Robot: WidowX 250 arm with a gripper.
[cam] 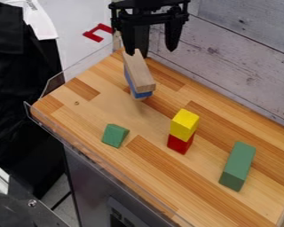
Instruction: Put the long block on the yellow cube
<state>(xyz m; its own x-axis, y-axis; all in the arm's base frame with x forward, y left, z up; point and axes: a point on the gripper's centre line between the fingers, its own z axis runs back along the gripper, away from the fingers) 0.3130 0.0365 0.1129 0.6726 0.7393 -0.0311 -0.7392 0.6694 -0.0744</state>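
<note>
The black gripper (151, 48) hangs open at the top of the view, above the table's back corner, with nothing held between its fingers. Just below its left finger, a long natural-wood block (140, 73) lies on a blue block (143, 94), with a bit of light wood showing underneath. The yellow cube (184, 124) rests on top of a red block (180, 143) near the middle of the table, to the lower right of the gripper. A long green block (238, 166) lies farther right on the tabletop.
A small green wedge-like block (115, 135) sits left of the yellow-and-red stack. The wooden table (218, 128) has a clear raised rim along its left and front edge. A grey plank wall (239, 57) stands along the back right.
</note>
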